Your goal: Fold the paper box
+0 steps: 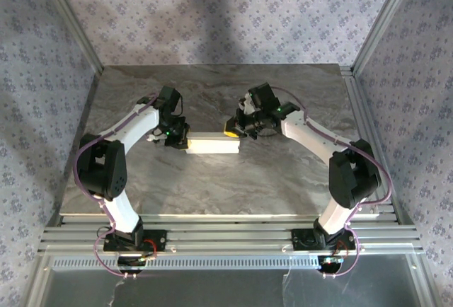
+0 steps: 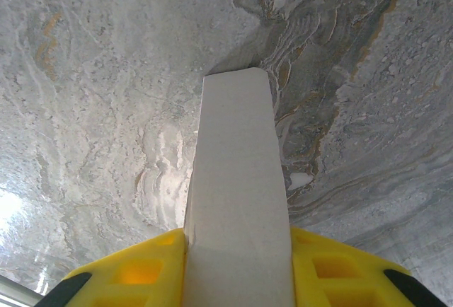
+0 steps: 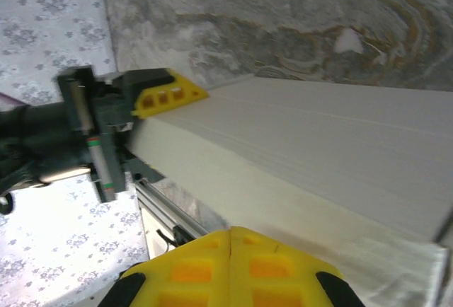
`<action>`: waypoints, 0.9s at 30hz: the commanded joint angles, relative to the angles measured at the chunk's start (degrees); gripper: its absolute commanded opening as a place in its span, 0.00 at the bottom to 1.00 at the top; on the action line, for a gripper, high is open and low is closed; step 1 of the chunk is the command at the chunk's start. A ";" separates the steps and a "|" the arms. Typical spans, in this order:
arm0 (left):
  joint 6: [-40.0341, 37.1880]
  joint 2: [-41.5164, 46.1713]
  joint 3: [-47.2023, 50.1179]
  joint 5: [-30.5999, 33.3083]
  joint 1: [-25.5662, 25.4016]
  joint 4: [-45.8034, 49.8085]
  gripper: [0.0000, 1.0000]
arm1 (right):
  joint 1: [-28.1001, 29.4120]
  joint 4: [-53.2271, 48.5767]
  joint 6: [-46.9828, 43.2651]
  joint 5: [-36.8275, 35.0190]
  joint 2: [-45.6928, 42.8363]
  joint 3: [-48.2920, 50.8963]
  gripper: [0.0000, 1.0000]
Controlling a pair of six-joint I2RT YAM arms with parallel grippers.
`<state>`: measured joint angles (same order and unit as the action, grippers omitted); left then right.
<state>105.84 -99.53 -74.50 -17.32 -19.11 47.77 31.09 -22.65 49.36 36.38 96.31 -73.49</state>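
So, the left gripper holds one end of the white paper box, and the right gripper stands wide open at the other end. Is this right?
Not quite. The right gripper is shut, not wide open: the right wrist view shows its yellow fingertips closed together at the paper box. The left gripper does hold one end.

A white flat rectangular cardboard box (image 1: 212, 143) lay near the middle of the grey marbled table (image 1: 212, 194), its long axis running left to right. The yellow-fingered left gripper (image 1: 182, 142) stood at the box's left end, one finger on either side of it. The yellow-fingered right gripper (image 1: 231, 127) stood at the right end, toward its far side. Silver aluminium rails (image 1: 226, 236) ran along the table's near edge.
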 commanded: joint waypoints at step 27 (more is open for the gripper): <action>-14.57 9.42 0.47 1.24 5.01 -1.52 0.66 | -2.60 -2.89 -1.60 0.18 3.87 1.52 0.02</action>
<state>95.50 -93.38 -73.32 -16.40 -14.39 46.72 28.95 -21.56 48.69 38.83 97.93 -71.83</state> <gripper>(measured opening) 0.677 0.053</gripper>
